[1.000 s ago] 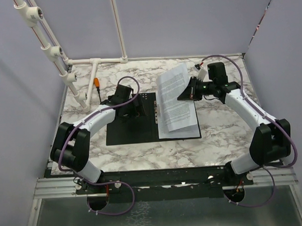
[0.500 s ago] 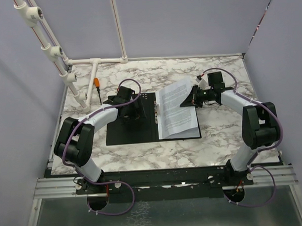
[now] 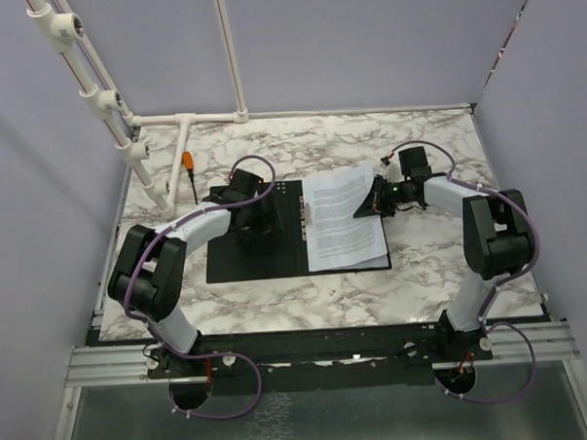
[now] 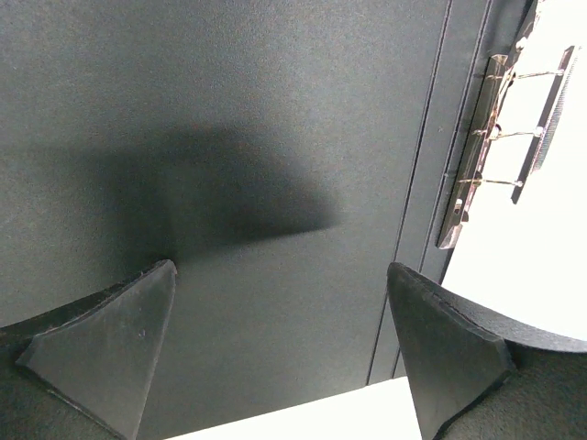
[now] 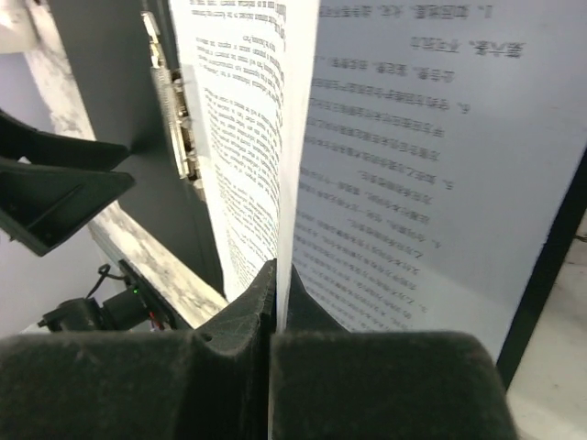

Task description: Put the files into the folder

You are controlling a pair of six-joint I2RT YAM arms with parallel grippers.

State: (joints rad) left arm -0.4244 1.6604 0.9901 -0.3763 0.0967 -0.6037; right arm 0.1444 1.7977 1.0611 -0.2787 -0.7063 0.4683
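The folder [image 3: 256, 251] lies open on the marble table, black inside up, with its metal spine clip [image 3: 306, 212] in the middle. The files [image 3: 342, 218], white sheets of dense black text, rest over its right half. My right gripper [image 3: 372, 199] is shut on their right edge, which is lifted a little. In the right wrist view the fingers [image 5: 248, 302] pinch the sheets [image 5: 440, 165] edge-on, with the clip [image 5: 174, 110] beyond. My left gripper [image 3: 253, 222] is open, low over the folder's left half. Its wrist view shows the black inside [image 4: 275, 137], the clip [image 4: 477, 165] and both fingers [image 4: 101, 357].
An orange-handled screwdriver [image 3: 189, 166] lies at the back left of the table. A white pipe frame [image 3: 187, 119] runs along the back and left edges. Lilac walls close in the left, back and right sides.
My right gripper has lowered the sheets from a raised, tilted pose down onto the folder's right half, and its elbow has drawn in to the left. The left gripper has stayed on the left half.
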